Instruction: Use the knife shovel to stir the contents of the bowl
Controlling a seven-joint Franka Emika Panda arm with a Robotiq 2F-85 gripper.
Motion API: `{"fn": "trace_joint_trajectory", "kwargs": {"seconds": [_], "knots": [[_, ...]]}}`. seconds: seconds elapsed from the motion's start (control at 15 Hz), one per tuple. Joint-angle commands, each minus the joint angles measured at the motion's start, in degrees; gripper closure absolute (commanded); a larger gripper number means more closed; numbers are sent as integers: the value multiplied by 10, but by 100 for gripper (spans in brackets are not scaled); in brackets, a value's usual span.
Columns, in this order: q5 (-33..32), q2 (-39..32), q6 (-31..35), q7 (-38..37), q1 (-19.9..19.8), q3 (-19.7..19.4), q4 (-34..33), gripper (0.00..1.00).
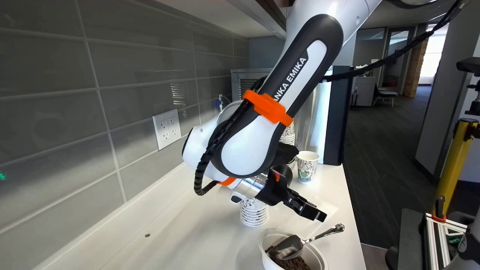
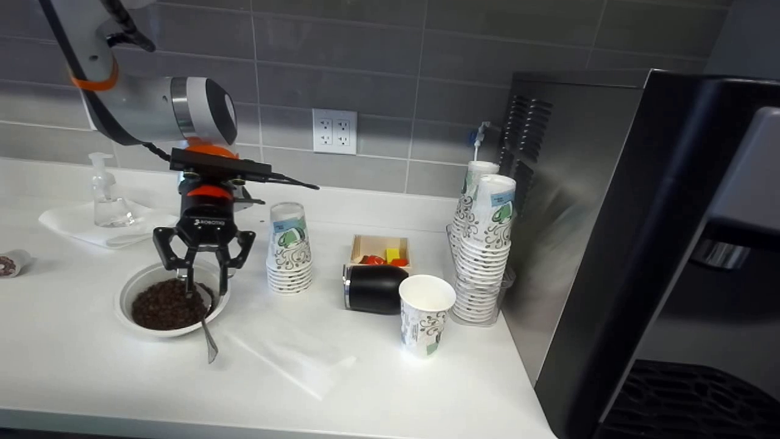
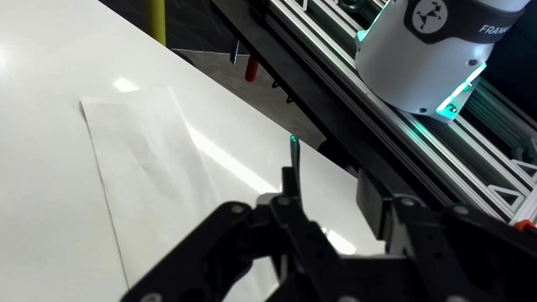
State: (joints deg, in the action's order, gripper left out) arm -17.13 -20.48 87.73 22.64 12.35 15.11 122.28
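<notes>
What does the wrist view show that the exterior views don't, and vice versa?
Wrist only: FRANK lettering on the base, a red cylinder beyond the counter.
Exterior views only: the brown contents, stacked paper cups, wall outlet.
Both: the counter, the open hand, and probably the knife shovel, just a sliver in the wrist view. Can't tell whether the bowl shows there.

In the wrist view, the gripper (image 3: 329,201) has its jaws apart. The knife shovel (image 3: 295,153) shows partly beyond one jaw. A white sheet (image 3: 142,176) lies left of the gripper.

Gray tiled wall (image 1: 52,120), white counter (image 2: 152,381), dark floor (image 1: 378,150), bright window (image 1: 434,54)
</notes>
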Motion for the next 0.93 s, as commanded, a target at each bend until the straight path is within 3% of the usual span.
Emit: {"fn": "trace_joint_trajectory", "kwargs": {"seconds": [0.0, 0.27, 0.87], "knots": [[4, -7, 2, -1, 1, 1, -7, 26], [5, -7, 2, -3, 2, 1, -7, 0], [13, 9, 8, -1, 0, 6, 1, 0]]}}
